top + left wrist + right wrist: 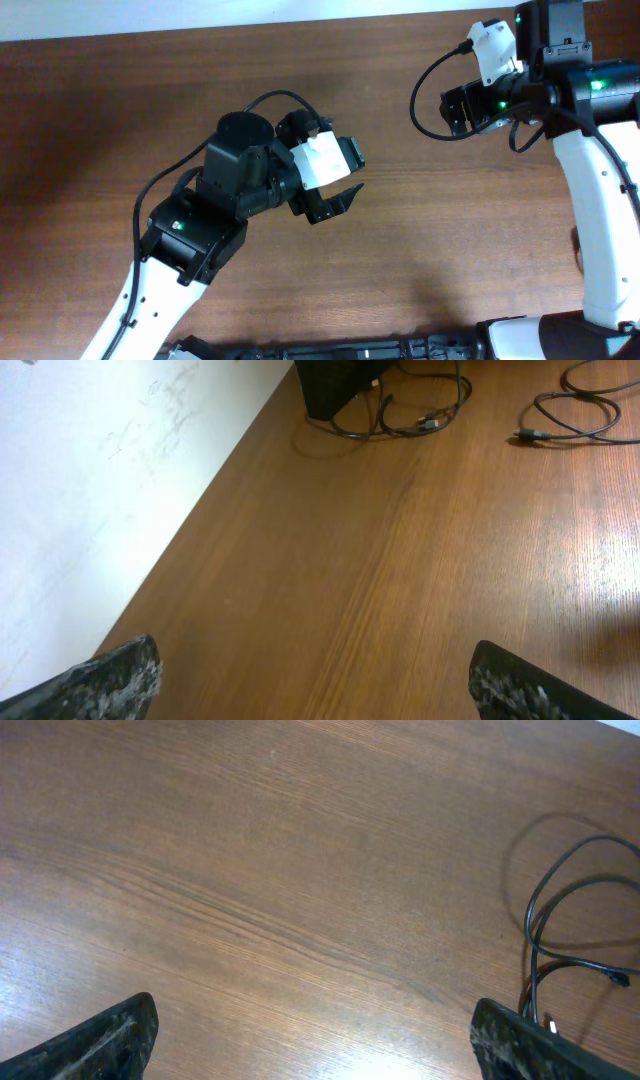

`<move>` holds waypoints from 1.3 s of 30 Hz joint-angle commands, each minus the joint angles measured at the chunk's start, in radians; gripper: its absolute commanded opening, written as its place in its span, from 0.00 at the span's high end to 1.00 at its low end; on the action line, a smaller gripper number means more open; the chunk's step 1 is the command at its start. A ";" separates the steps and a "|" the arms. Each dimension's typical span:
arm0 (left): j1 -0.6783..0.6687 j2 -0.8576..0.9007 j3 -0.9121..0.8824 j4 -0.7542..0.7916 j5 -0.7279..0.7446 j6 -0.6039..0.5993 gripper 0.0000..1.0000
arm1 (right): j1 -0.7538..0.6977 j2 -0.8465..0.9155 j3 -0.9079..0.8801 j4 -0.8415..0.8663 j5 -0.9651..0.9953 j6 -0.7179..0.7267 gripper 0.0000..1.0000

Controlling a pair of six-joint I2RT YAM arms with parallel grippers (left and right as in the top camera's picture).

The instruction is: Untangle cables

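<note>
Thin black cables lie far off on the wooden table in the left wrist view. One bunched coil (405,418) sits against a dark block (330,385), and a looser cable (585,415) with a small plug end lies to its right. Neither shows in the overhead view. My left gripper (338,200) (315,652) hangs open over bare wood at mid-table, with nothing between its fingers. Near the table's back right my right gripper (453,108) (313,1008) is also open and empty. A thin black wire (545,920) loops beside its right finger; I cannot tell whether it is loose or the arm's own.
The table's far edge (215,475) runs along the left of the left wrist view, with a white surface beyond it. The right arm's white link (600,220) stands along the table's right side. The left arm (190,240) reaches in from the front left.
</note>
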 commanded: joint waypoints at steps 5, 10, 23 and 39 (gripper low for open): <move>-0.002 -0.015 0.005 0.002 0.001 0.005 0.01 | 0.003 0.003 -0.001 -0.002 -0.002 0.000 0.01; -0.002 -0.015 0.005 0.002 0.001 0.005 0.01 | 0.003 0.003 -0.001 -0.002 -0.002 0.000 0.01; -0.002 -0.015 0.005 0.002 0.001 0.005 0.01 | 0.003 0.003 -0.001 -0.003 0.003 0.000 0.02; -0.002 -0.015 0.005 0.002 0.001 0.005 0.01 | 0.003 -0.075 -0.258 0.277 -0.377 0.013 0.02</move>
